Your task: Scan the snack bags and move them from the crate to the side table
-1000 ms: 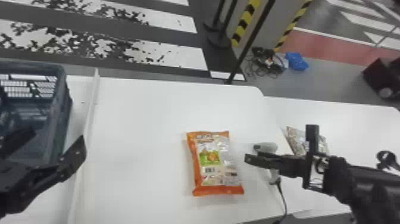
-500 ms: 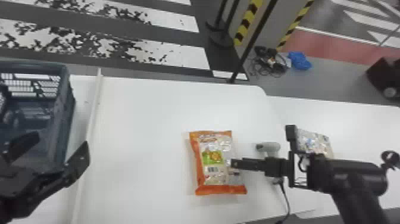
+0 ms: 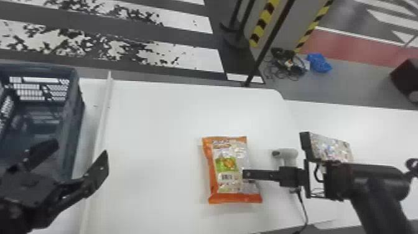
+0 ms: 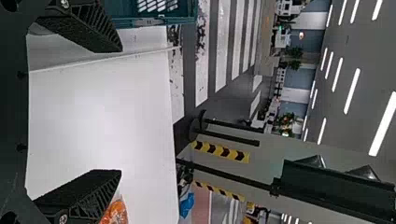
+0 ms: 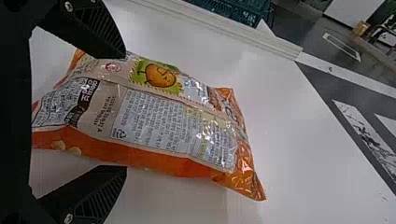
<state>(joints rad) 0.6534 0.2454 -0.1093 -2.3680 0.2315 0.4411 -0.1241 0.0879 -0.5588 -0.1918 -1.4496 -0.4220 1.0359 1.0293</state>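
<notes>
One orange snack bag [image 3: 228,171] lies flat on the white table [image 3: 155,118], out of the crate [image 3: 77,93], with its barcode [image 3: 227,177] facing up. You also have a packet of many colors [image 3: 331,147] on the side table [image 3: 382,130], partly behind the right arm, and it is likely a snack bag that is done. So you look partway through: the orange bag still has to get to the side table. You can't tell from here if it has been scanned; the barcode scanner [image 3: 289,155] lies on the table near it. You can't be sure if more bags wait in the crate, as your left gripper [image 3: 81,149] hides some of it. Now look at your right gripper [image 5: 125,112]. Its two fingers are wide apart, one on each side of the bag's near end, and they don't pinch it. One finger is right by the bag's edge, but you can't tell if it touches. Your left gripper is spread wide too, by the crate, with no bag in it. Next, you would likely close the right one gently, since a hard squeeze could crush the snacks.
</notes>
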